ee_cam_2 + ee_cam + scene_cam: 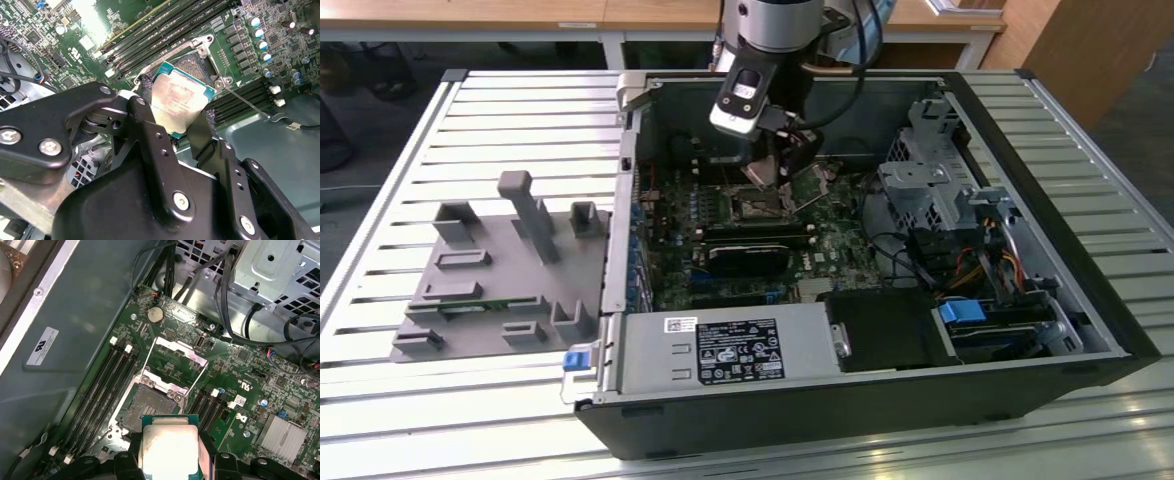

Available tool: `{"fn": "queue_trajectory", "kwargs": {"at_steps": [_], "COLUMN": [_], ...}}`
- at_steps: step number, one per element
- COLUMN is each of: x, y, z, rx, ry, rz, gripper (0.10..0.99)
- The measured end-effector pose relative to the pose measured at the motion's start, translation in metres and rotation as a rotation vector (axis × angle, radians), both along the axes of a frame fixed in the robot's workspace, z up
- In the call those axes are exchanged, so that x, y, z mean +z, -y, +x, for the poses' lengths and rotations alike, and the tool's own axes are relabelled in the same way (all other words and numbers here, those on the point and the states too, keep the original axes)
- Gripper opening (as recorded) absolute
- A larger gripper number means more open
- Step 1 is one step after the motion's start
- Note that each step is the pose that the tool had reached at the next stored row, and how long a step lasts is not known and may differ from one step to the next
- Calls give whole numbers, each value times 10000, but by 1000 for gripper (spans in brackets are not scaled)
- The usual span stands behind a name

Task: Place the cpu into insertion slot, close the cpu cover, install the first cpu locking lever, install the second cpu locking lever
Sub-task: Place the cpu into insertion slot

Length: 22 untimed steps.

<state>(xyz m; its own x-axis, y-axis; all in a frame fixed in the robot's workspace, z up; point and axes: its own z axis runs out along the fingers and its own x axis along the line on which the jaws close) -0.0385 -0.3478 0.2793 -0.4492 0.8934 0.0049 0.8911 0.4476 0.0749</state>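
**Work surface.** Slatted metal table (440,410), pale grey, running across the whole exterior view.

**Room.** Wooden desks (480,12) with white legs along the upper edge of the exterior view. Wood-coloured panel (1081,50) in the upper right corner.

**On the table, the exterior view's left.** Grey fixture plate (494,290) with upright posts and shallow pockets, lying just beside the case.

**On the table, centre to the exterior view's right.** Open black computer case (854,420) lying on its side, green board exposed. Silver power supply (720,350) along the lower edge. Perforated grey drive cage (927,190) at the right.

**Arm.** Descends from the upper centre of the exterior view into the case.

**Gripper** (781,165) (175,125) (170,460). Black fingers (145,112) drawn in against two opposite edges of the cpu, clamping it between them.

**Cpu** (180,102) (169,450). Silver top, teal-edged underside. Carried in the air over the board, close to the insertion slot and not seated in it.

**Insertion slot** (763,207) (197,67) (150,407). Dark square, bare, flanked by long black memory slots (102,385).

**Cpu cover** (181,350). Swung open, its silver frame on the far side of the slot from the cpu.

**Other board items.** Coin battery (155,314) and finned silver heat sink (280,432), both seen in the first wrist view.
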Motion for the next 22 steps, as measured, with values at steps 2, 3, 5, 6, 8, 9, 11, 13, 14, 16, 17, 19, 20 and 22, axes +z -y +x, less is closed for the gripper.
{"fn": "queue_trajectory", "kwargs": {"at_steps": [2, 3, 5, 6, 8, 9, 11, 13, 14, 16, 17, 19, 20, 22], "x": [-6, -9, -13, -17, -25, -30, -42, -55, -64, -80, -87, -103, -111, -127], "y": [0, 0, 0, 0, 0, 0, 0, 0, 0, 0, 0, 0, 0, 0], "z": [0, 0, 0, 0, 0, 0, 0, 0, 0, 0, 0, 0, 0, 0], "rx": [-10, -15, -23, -28, -58, -90, -301, -643, -834, -1200, -1380, -1739, -1918, -2284], "ry": [-2, -2, -3, -2, -8, -9, -9, -10, -10, -11, -12, -12, -13, -14], "rz": [-2, -3, -5, -2, -6, -20, -40, -46, -46, -45, -45, -45, -45, -45], "gripper": [529, 529, 529, 529, 529, 529, 529, 529, 529, 529, 529, 529, 529, 529]}}
